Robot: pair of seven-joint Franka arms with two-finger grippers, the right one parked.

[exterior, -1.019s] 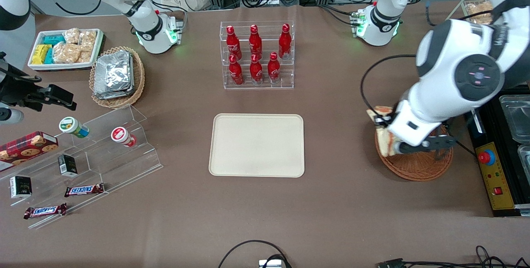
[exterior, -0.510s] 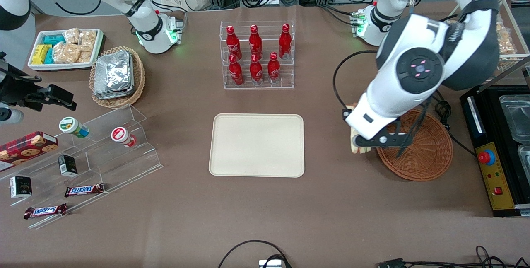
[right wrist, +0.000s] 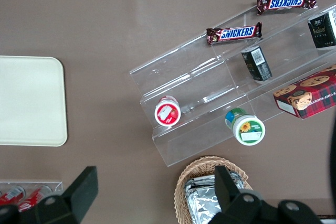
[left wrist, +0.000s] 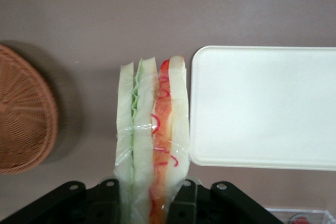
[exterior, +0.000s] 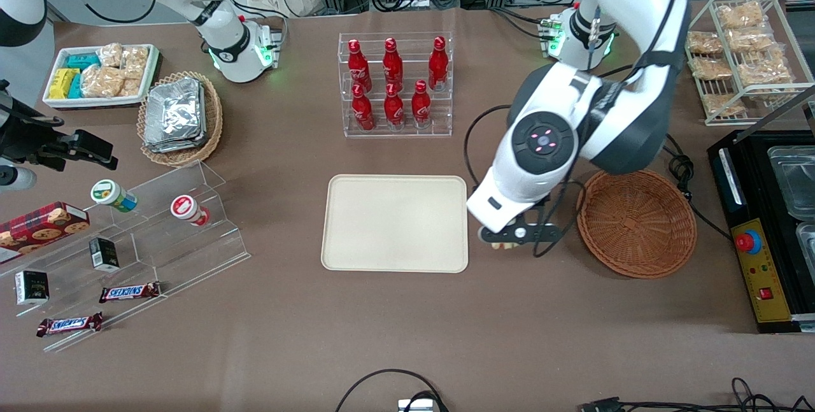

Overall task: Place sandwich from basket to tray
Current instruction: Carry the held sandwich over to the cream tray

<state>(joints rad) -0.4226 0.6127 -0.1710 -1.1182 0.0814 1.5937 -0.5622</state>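
A brown table point(exterior: 407, 323) fills the scene, its top matte and even. Along the edge farthest from the front camera run metal frames and loose black cables. Near the middle lies the cream-beige tray point(exterior: 395, 223), flat and bare. Farther from the camera than the tray stands a clear acrylic rack of red cola bottles point(exterior: 395, 84). Toward the parked arm's end sit a tan wicker basket of foil packs point(exterior: 180, 118), a white deep tray of wrapped snacks point(exterior: 99, 74), and a stepped clear display point(exterior: 140, 253) with Snickers bars point(exterior: 129, 291), small cups and a cookie box point(exterior: 41, 225). Toward the working arm's end stand a white wire rack of bagged snacks point(exterior: 738, 55) and a black control box with a red stop button point(exterior: 748, 242).

The reddish-brown woven basket point(exterior: 637, 223) holds nothing.

The gripper point(exterior: 509, 237) hangs above the table in the gap between the tray and the basket, just beside the tray's short edge. Its two black fingers point(left wrist: 181, 203) are clenched on the sandwich point(left wrist: 152, 140), pressing the outer bread slices from both sides. The sandwich is wrapped in clear film and hangs edge-on in the wrist view, showing green lettuce and orange-pink filling with red curls. It is clear of the table, outside both tray and basket.
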